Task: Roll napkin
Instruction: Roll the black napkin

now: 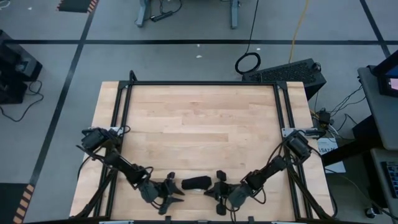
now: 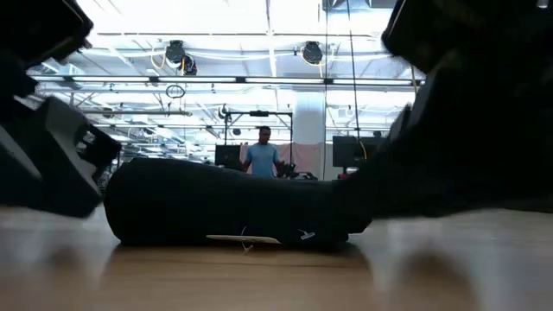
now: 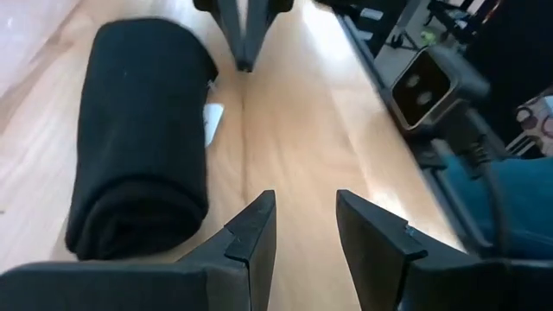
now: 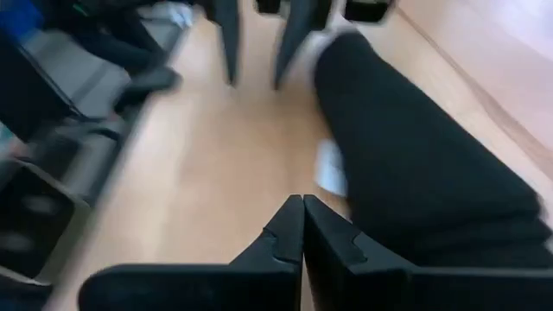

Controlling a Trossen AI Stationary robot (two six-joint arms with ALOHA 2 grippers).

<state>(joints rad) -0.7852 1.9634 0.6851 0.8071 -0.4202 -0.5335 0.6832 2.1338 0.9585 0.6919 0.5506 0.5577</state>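
The black napkin (image 1: pixel 196 183) lies rolled into a short thick roll on the wooden table near its front edge, resting on its long side, ends toward left and right. It also shows in the low view (image 2: pixel 225 203) and in both wrist views (image 3: pixel 138 130) (image 4: pixel 423 164). Its small white tag (image 3: pixel 212 121) sticks out at the roll's near side onto the wood. My left gripper (image 1: pixel 176 189) is open and empty, just off the roll's left end (image 3: pixel 302 233). My right gripper (image 1: pixel 210 190) is shut, low over the table at the roll's right end (image 4: pixel 302 207). My right gripper's shut fingers (image 4: pixel 337 242) lie along the near side of the roll's right end, pointing toward the table's left. I cannot tell whether they touch the cloth.
Black frame rails (image 1: pixel 124 106) run along the table's left, far and right sides. The table's front edge lies close behind both grippers. Bare wood (image 1: pixel 199 124) stretches toward the far side. A person (image 2: pixel 262 155) stands far off in the room.
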